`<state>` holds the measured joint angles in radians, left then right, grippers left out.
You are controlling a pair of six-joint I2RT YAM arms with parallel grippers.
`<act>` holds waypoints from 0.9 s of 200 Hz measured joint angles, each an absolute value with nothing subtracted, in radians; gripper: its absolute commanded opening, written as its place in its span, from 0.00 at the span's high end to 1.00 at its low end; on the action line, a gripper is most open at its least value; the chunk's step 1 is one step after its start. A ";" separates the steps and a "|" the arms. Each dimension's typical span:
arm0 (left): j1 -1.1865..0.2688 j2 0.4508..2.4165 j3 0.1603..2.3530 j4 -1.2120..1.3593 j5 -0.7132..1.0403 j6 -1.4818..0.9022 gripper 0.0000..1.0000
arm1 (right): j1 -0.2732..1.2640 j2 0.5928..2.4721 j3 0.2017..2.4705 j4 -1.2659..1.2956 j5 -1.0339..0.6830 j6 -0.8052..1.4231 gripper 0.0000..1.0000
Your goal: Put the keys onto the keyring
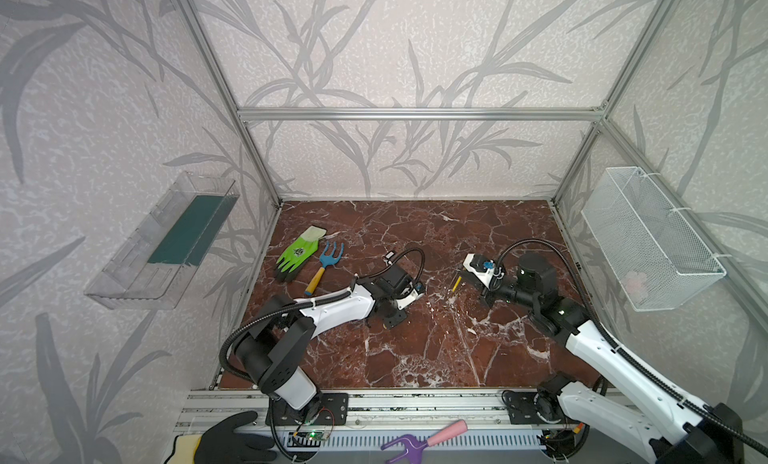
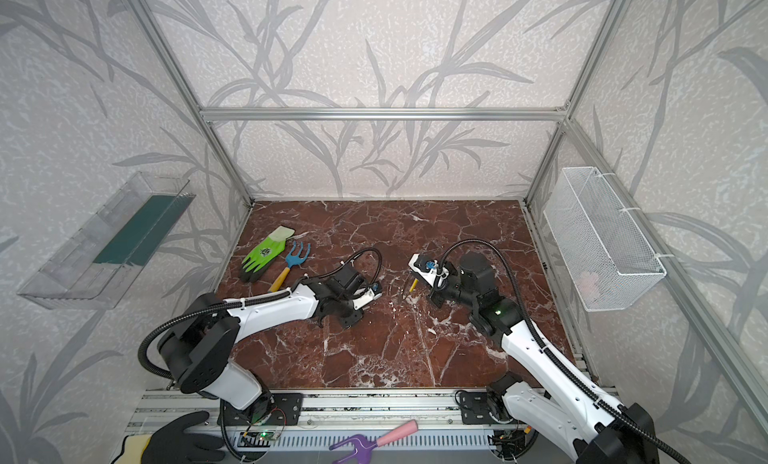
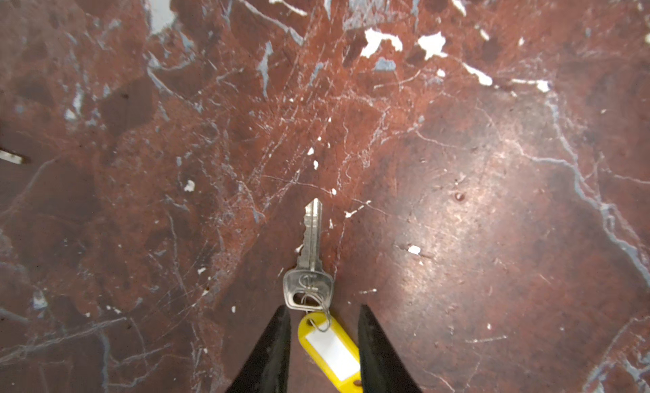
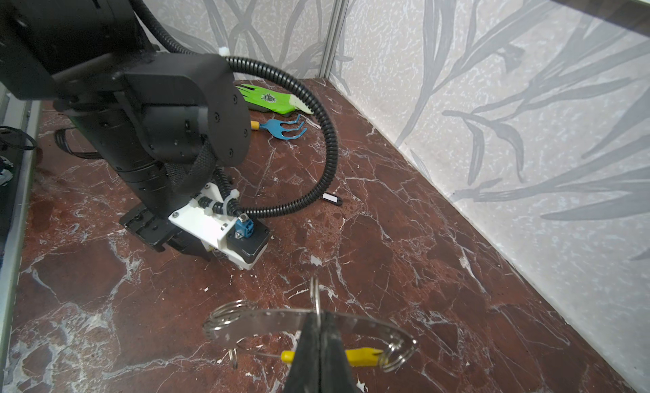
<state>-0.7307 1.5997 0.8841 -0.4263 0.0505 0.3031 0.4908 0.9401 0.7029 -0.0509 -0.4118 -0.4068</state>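
The left pincer (image 3: 323,308) is down low over the red marble tabletop (image 3: 492,215), jaws apart, one black finger on each side of the yellow tag (image 3: 329,350). The tag lies slantwise in the gap & nearly fills it. A thin strip of marble shows btw it and one finger, so I'd say straddling, not squeezing.

The key (image 3: 311,247) on that tag lies flat. Its long axis is in line w/ the fingers, blade pointing straight away from the pincer, head just ahead of the fingertips. A small wire loop (image 3: 322,315) joins it to the tag.

The right pincer (image 4: 319,319) is pressed together on the keyring (image 4: 267,321), a thin metal band w/ coils at both ends. The band runs crosswise to the pincer, and its yellow piece (image 4: 362,356) shows beneath the fingers. It's low over the marble; can't tell if it touches.

From above, the ring sits to the right of the left arm, bare marble btw them.

The black-tagged key (image 4: 332,197) lies further back, apart from both pincers.

The left arm is plainly the nearer one for the yellow-tag key. My guess at the next move: close on the tag, lift, then carry the loop across to a coil end. Held by the tag, the key would prob. dangle & swing, so lining it up looks fiddly.
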 measured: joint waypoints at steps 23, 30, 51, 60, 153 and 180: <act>-0.733 1.612 0.886 -0.445 0.037 0.290 0.65 | 0.491 0.940 0.703 -0.051 -0.412 -0.407 1.00; -0.734 1.617 0.888 -0.450 0.030 0.287 0.65 | 0.491 0.940 0.703 -0.051 -0.411 -0.406 1.00; -0.738 1.626 0.898 -0.454 0.014 0.276 0.65 | 0.491 0.940 0.703 -0.051 -0.412 -0.403 1.00; -0.740 1.627 0.900 -0.453 0.006 0.273 0.65 | 0.491 0.940 0.703 -0.051 -0.411 -0.400 1.00; -0.745 1.661 0.932 -0.462 -0.017 0.261 0.72 | 0.491 0.940 0.703 -0.051 -0.411 -0.389 1.00; -0.746 1.668 0.933 -0.468 -0.017 0.261 0.71 | 0.491 0.940 0.703 -0.051 -0.411 -0.388 1.00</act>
